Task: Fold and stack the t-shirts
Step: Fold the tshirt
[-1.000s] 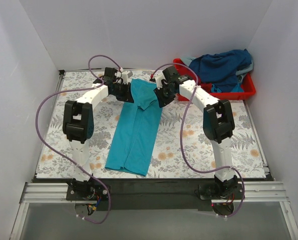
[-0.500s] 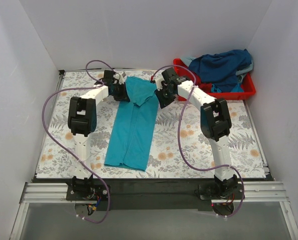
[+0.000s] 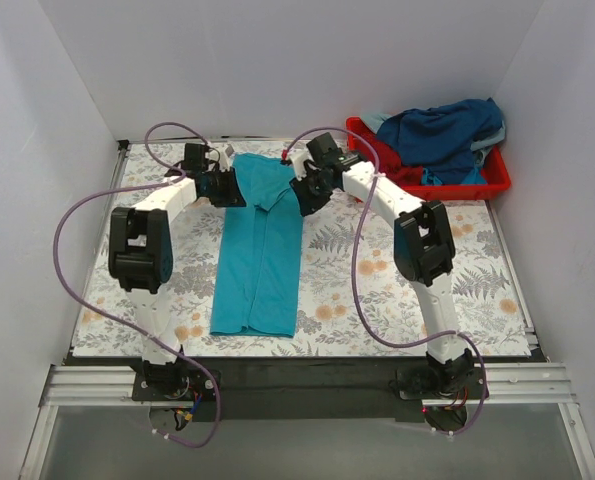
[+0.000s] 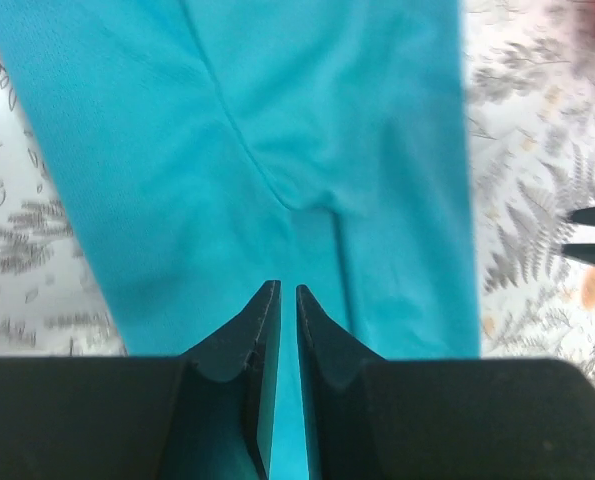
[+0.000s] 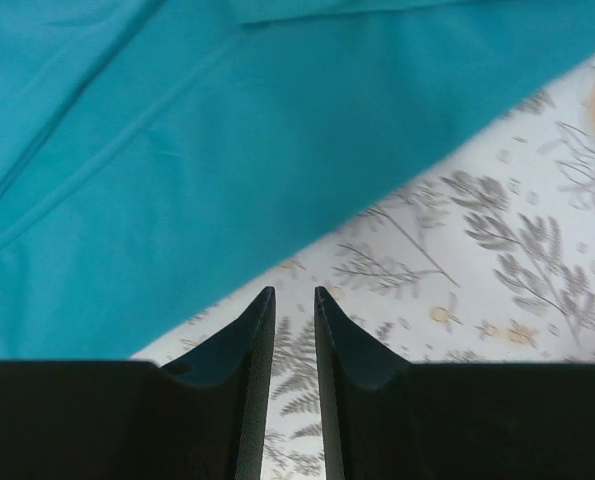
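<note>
From above, the teal t-shirt (image 3: 259, 250) is seen as a long strip on the floral table (image 3: 107, 270), its long axis running near to far. At the left gripper (image 4: 279, 305), jaws are nearly closed over limp cloth. The right gripper (image 5: 293, 305) is nearly closed over table; far corners are judged best grasped.

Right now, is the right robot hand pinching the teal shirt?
Apart. In the right wrist view the right gripper has only a narrow slit between its fingers, with flowery tablecloth showing through, and the teal shirt's edge lies beyond the tips.
</note>
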Available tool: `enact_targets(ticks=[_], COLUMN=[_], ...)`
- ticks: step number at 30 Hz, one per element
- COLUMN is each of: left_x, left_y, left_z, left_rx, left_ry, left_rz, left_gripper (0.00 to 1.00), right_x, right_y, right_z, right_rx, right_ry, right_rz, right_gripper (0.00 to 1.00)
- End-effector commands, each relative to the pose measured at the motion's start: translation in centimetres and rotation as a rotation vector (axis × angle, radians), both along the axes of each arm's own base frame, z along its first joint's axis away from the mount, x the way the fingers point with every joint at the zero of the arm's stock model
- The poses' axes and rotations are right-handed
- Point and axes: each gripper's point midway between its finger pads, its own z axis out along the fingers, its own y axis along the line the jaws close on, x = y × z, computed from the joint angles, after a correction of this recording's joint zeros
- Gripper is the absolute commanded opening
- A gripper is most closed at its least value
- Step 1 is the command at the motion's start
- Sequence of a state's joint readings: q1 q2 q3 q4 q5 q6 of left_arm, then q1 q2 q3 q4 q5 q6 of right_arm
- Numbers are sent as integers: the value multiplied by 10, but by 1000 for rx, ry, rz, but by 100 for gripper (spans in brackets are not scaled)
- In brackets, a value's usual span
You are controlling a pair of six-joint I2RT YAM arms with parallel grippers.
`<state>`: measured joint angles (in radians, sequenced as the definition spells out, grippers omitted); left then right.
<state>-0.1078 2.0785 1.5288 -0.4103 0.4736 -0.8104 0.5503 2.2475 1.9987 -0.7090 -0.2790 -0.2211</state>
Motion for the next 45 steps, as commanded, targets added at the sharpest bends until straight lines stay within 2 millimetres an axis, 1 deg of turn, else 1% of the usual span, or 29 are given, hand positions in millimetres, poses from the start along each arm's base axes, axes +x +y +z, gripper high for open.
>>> enact_targets(ticks=[1,2,3,4,5,7,8,10,11,15,18,19,21,22,23,25,26,30,32,33,35,39,41,45], left_x=[-26,-33,-43,-48,-59,-68,-72,-74,-75,-68,-63,-60,-57,-51,-48,-38,-36,-22,-17,-17,-16,-15,-18,-19], left_y=[2,4,8,9,9,9,10,11,12,13,13,13,10,8,8,3,0,-7,-13,-17,-20,-22,-28,-33], left_z=[58,53,46,42,33,24,15,4,-3,-19,-30,-38,-43,-48,-49,-46,-50,-49,-45,-46,-44,-45,-43,-39], left_rx=[22,35,50,56,58,55,57,65,70,77,80,80,69,63,59,32,20,-18,-43,-54,-56,-67,-102,-113], left_ry=[-119,-101,-66,-49,-19,6,31,56,76,102,120,133,145,152,154,145,152,149,149,154,153,162,183,187], left_rz=[-57,-57,-61,-64,-71,-78,-77,-71,-69,-52,-45,-45,-43,-39,-35,-30,-32,-28,-27,-32,-33,-26,-29,-29], left_gripper=[11,11,11,11,11,11,11,10,10,10,10,9,9,9,9,9,9,9,8,9,9,9,9,9], right_x=[-27,-32,-34,-35,-38,-38,-39,-35,-33,-26,-21,-18,-12,-9,-4,1,6,19,29,34,43,51,58,60], right_y=[28,33,35,38,41,45,48,49,48,43,34,31,21,17,8,1,-5,-17,-23,-27,-33,-37,-40,-43], right_z=[2,-5,-6,-10,-16,-19,-27,-31,-38,-56,-67,-68,-73,-73,-74,-76,-75,-75,-74,-74,-74,-73,-71,-73], right_rx=[28,19,16,11,4,5,-4,-8,-19,-63,-92,-101,-111,-107,-107,-110,-110,-126,-133,-136,-139,-153,-159,-170], right_ry=[22,29,31,33,44,41,51,49,54,44,45,40,46,50,55,55,54,26,7,0,-11,-34,-52,-57], right_rz=[98,113,118,123,130,134,137,132,130,110,80,66,36,26,6,-6,-19,-29,-40,-48,-62,-68,-76,-72], right_gripper=[29,29,29,29,29,29,29,29,29,29,29,29,28,28,28,28,28,29,29,30,30,30,31,31])
